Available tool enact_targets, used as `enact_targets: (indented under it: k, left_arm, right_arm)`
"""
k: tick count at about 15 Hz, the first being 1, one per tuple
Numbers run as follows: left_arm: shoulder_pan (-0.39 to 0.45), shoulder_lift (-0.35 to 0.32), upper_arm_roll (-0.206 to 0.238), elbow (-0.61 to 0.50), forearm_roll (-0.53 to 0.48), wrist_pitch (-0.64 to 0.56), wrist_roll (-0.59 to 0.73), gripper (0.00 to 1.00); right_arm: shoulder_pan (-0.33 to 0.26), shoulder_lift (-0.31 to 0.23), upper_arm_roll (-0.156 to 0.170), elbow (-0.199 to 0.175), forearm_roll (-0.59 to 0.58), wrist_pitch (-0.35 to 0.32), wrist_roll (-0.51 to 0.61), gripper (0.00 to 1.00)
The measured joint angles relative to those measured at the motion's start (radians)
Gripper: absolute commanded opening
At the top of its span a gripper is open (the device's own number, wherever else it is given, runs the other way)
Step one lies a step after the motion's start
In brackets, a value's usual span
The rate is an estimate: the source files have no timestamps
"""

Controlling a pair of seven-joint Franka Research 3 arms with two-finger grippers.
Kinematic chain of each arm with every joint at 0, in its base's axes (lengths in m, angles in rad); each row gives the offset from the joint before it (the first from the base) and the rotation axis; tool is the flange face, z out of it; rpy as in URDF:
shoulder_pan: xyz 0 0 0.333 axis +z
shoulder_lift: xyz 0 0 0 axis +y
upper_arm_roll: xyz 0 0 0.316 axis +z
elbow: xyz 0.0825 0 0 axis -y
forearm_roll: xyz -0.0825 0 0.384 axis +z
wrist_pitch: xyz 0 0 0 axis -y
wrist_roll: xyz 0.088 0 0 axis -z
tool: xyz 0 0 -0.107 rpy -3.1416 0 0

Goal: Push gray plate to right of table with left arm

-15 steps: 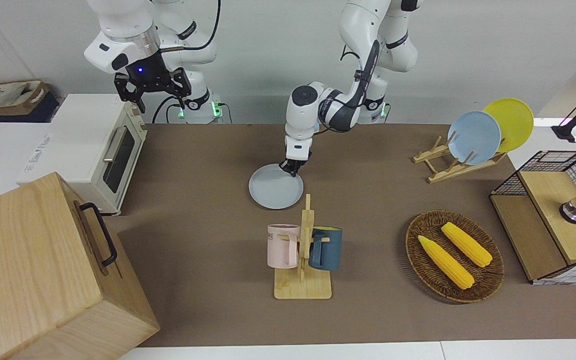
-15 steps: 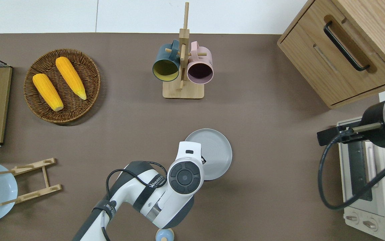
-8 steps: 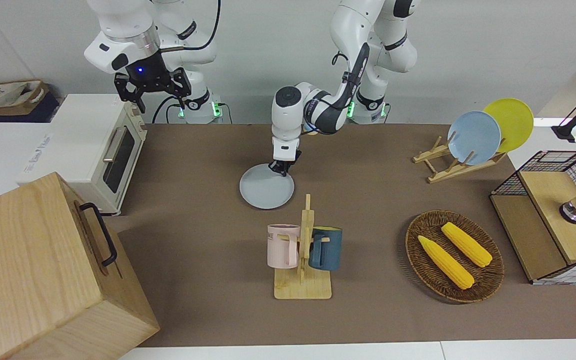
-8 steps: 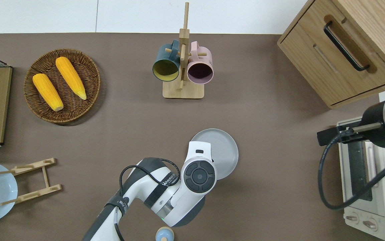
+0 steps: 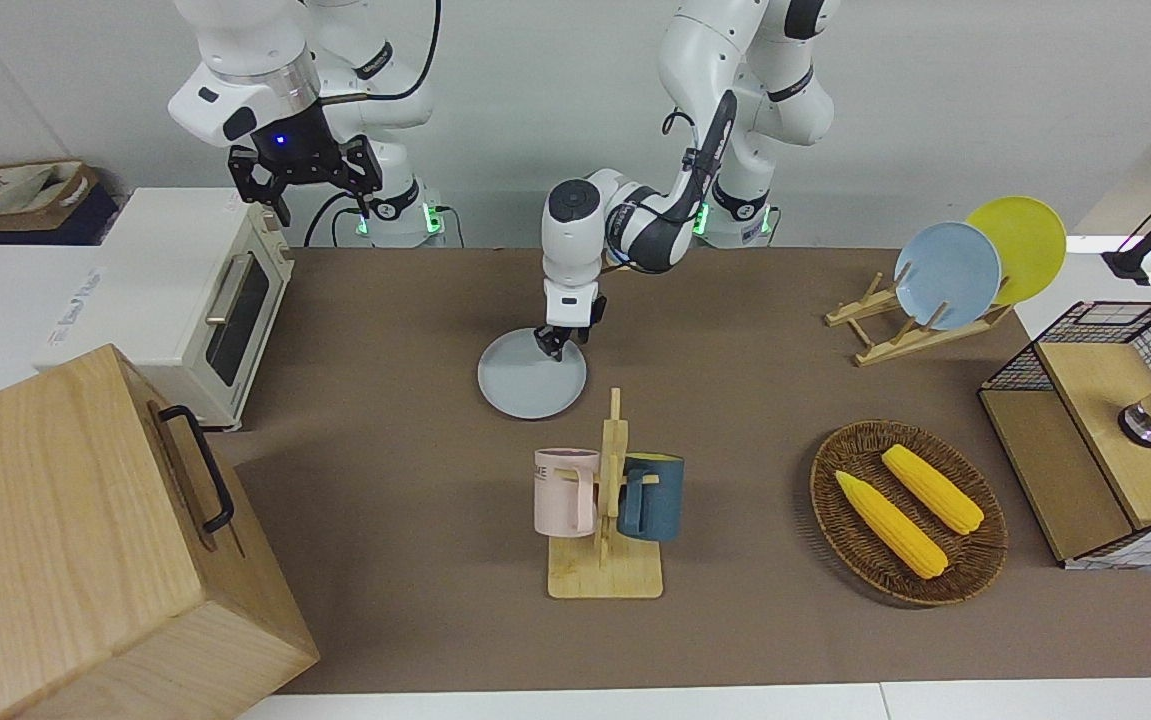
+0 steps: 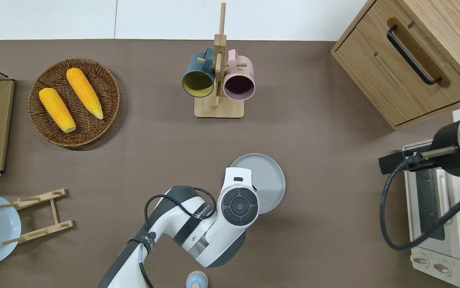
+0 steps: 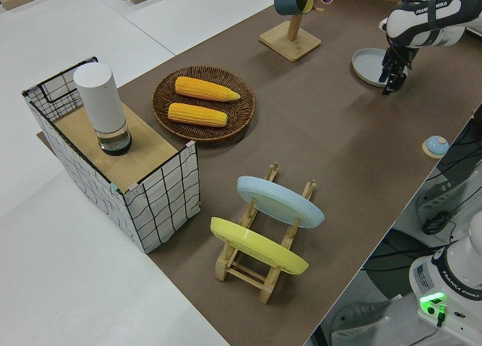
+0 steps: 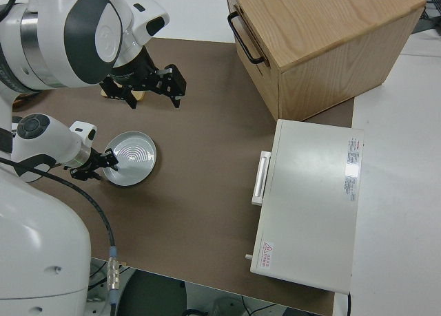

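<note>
The gray plate (image 5: pixel 525 385) (image 6: pixel 267 180) lies flat on the brown table (image 5: pixel 385 420), nearer to the robots than the mug rack. It also shows in the left side view (image 7: pixel 367 62) and the right side view (image 8: pixel 138 156). My left gripper (image 5: pixel 553 346) (image 7: pixel 391 83) (image 8: pixel 109 162) points down at the plate's rim nearest the robots, on the left arm's side. In the overhead view the wrist hides it. My right gripper (image 5: pixel 303 185) (image 8: pixel 153 90) is parked, open and empty.
A wooden mug rack (image 6: pixel 218 80) with two mugs stands farther from the robots than the plate. A wooden box (image 6: pixel 413 60) and a toaster oven (image 6: pixel 441 224) stand at the right arm's end. A corn basket (image 6: pixel 74 102) and a plate rack (image 5: pixel 910 325) stand at the left arm's end.
The left gripper pushed the gray plate a short way toward the right arm's end of the table. In the last half second both have hardly moved. The right arm is still.
</note>
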Motion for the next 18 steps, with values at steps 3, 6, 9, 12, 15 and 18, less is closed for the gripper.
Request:
enact_targets:
  k: [3,6,9,12,15,18]
  left_arm:
    - [0.0,0.0,0.002,0.009,0.0,-0.014,0.0,1.0]
    - [0.0,-0.005,0.005,0.033,0.0,-0.058,0.0,1.0]
    - [0.016,-0.046,0.012,0.054,0.0,-0.137,0.044,1.0]
    - [0.057,-0.13,0.023,0.063,0.0,-0.235,0.148,1.0]
    - [0.122,-0.223,0.037,0.081,0.0,-0.368,0.309,1.0]
    - [0.205,-0.273,0.048,0.139,0.0,-0.504,0.459,1.0]
  right_arm:
    - [0.0,0.0,0.0,0.0,0.0,0.0,0.0,0.983]
    - [0.0,0.0,0.0,0.0,0.0,0.0,0.0,0.983]
    - [0.0,0.0,0.0,0.0,0.0,0.0,0.0,0.983]
    - [0.0,0.0,0.0,0.0,0.0,0.0,0.0,0.983]
    - [0.0,0.0,0.0,0.0,0.0,0.0,0.0,0.983]
    - [0.0,0.0,0.0,0.0,0.0,0.0,0.0,0.983]
